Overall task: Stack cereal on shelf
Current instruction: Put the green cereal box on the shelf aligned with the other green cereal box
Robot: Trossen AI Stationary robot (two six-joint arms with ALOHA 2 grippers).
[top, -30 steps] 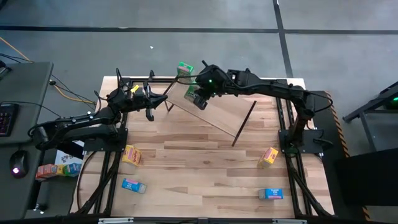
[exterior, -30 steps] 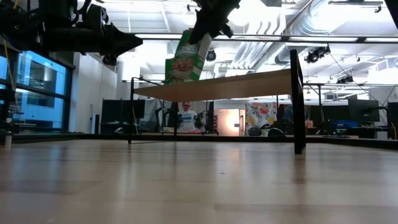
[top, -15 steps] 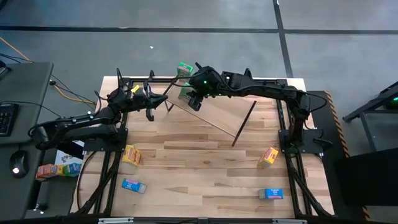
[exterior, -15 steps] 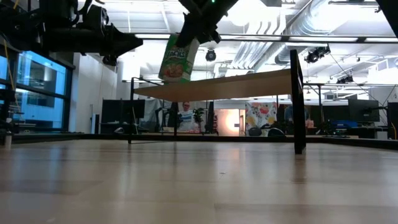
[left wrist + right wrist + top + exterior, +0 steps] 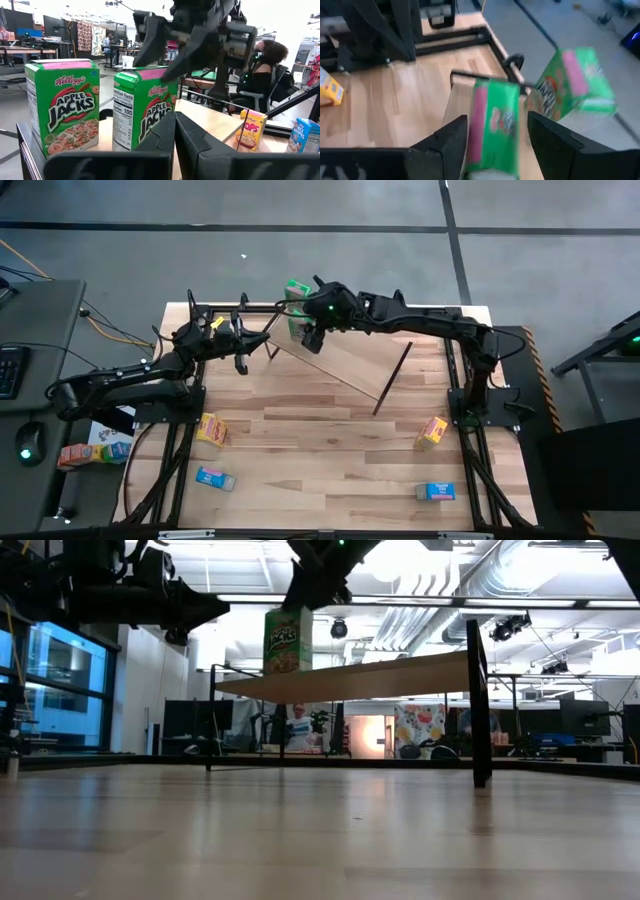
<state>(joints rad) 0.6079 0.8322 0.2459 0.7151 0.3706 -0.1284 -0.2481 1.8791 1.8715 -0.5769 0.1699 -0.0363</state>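
Two green cereal boxes are at the shelf's [image 5: 355, 362] far-left end. One [image 5: 62, 112] stands upright on its bottom, free of both grippers. My right gripper [image 5: 308, 332] reaches over the board from the table's right and is part open around the second green box [image 5: 145, 105], which is upright beside the first. My left gripper [image 5: 174, 125] hovers shut just left of the shelf, facing both boxes. Two yellow boxes [image 5: 211, 428] [image 5: 431, 432] and two blue ones [image 5: 214, 478] [image 5: 435, 492] lie on the table. My right gripper has the second green box loose between its two fingers [image 5: 451, 140], near the box's top [image 5: 150, 76]. It comes slanting down from above and from the table's right. The box sits upright, with its bottom edge [image 5: 287, 671] level with the shelf board's top.
The shelf board [image 5: 360, 678] stands on thin black legs [image 5: 478, 730] and runs diagonally across the far half of the table. Black frame rails line the table's left and right sides. Bare wood lies between the shelf and the near boxes.
My right gripper has moved along the shelf toward the table's far-left corner, carrying the green box. The box was tilted a second ago. It has turned upright beside the first green box at the shelf's end.
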